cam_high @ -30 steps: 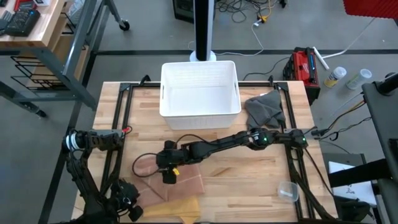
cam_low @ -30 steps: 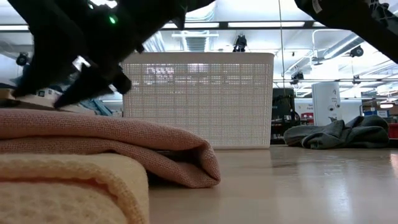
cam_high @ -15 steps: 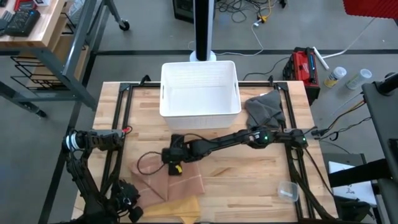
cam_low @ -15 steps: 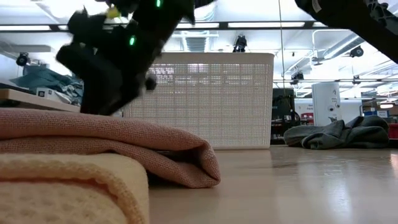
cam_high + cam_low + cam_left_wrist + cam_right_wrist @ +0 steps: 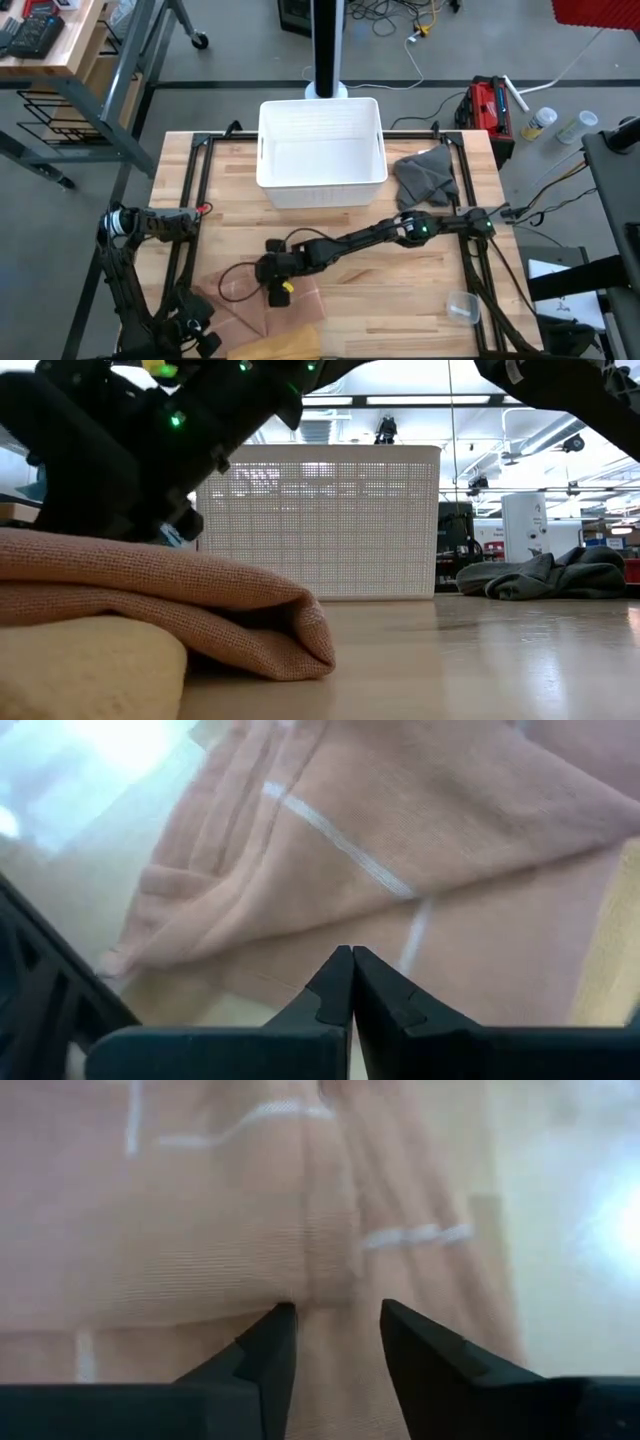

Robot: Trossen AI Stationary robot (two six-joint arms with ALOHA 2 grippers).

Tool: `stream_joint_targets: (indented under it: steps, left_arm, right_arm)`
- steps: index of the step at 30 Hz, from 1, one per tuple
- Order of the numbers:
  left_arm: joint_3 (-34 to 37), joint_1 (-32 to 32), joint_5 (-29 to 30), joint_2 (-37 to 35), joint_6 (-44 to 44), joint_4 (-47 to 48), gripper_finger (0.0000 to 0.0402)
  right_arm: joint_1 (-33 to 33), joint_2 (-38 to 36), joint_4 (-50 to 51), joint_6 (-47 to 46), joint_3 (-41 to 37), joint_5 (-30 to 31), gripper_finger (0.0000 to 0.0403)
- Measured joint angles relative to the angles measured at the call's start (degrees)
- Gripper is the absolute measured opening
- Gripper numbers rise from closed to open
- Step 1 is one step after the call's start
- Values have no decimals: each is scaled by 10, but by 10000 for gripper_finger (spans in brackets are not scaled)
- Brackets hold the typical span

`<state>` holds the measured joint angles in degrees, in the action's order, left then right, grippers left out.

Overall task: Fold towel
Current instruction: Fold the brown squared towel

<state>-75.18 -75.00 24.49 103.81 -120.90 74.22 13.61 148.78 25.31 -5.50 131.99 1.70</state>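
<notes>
While folding proceeds: right pincer [image 5: 330, 1320], fingers apart, is held directly over the pink woven towel [image 5: 270, 300].
Towel place: front-left of wooden surface [image 5: 400, 280].
Left pincer [image 5: 350, 970]: closed, empty, nearby.

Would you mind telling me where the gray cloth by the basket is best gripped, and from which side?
Probably at the raised crumple in the middle of the gray cloth, coming straight down from above. It lies bunched in a heap beside the basket, so its folds stand up and give the fingers something to pinch, while its edges lie flat on the table. The right pincer is open over the pink towel.
</notes>
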Motion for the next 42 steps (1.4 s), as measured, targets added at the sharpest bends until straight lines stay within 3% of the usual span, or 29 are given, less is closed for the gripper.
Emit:
stream_joint_targets:
  steps: [6, 12, 16, 19, 24, 27, 30, 34, 42]
  left_arm:
    - [0, 3, 11, 0, -5, 13, 0]
    - [-76, 17, 84, -9, -42, 162, 0]
    - [-96, 24, 106, -32, 36, 136, 0]
    - [-88, 32, 137, -35, 59, 105, 0]
    - [-50, 36, 136, -26, 87, 25, 0]
    - [-8, 36, 132, -21, 121, -76, 0]
    - [42, 37, 88, -20, 146, -195, 0]
    - [123, 38, 38, -20, 130, -324, 0]
    - [220, 40, 46, -21, 58, -413, 0]
  right_arm:
    - [14, -1, -30, -5, 5, -3, 110]
    - [55, -1, -100, 37, 3, -7, 82]
    - [74, -1, -132, 71, 6, -8, 60]
    - [78, -2, -130, 81, 6, -7, 45]
    - [76, -2, -92, 70, 6, -7, 28]
    - [74, -2, -60, 69, 6, -6, 23]
    - [69, -4, -41, 56, 6, -7, 24]
    - [61, -18, -28, 37, 5, -36, 20]
    - [34, -18, 60, 6, -30, -35, 2]
